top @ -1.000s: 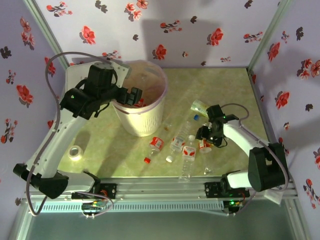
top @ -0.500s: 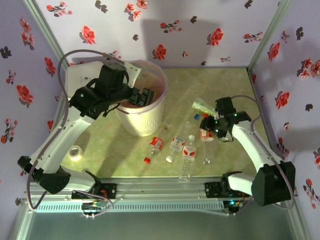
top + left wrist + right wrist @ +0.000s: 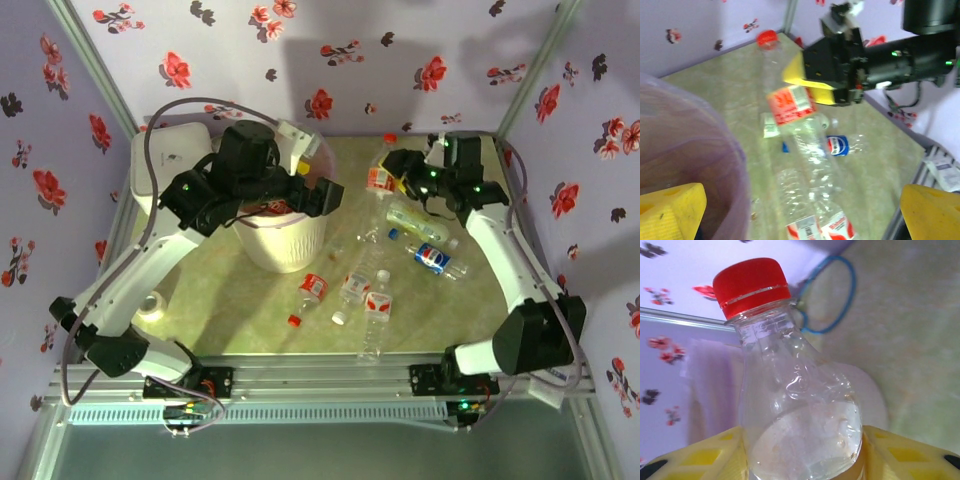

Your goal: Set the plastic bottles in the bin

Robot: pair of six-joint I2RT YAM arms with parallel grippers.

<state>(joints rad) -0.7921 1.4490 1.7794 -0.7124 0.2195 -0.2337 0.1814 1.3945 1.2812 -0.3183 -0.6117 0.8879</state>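
Note:
My right gripper is raised at the back of the table, shut on a clear plastic bottle with a red cap and red label. In the right wrist view, that bottle sits between my yellow fingers. Several more plastic bottles lie on the table: a green-labelled one, a blue-labelled one and red-labelled ones. The cream bin with its pink liner stands left of centre. My left gripper hangs open over the bin's right rim, holding nothing.
A white square box sits at the back left beside the bin. A tape roll lies near the left arm. Floral walls close in the left, back and right sides.
My right gripper closed on a red-capped bottle and lifted it from the middle of the table up toward the back. My left arm swung rightward over the bin, still open.

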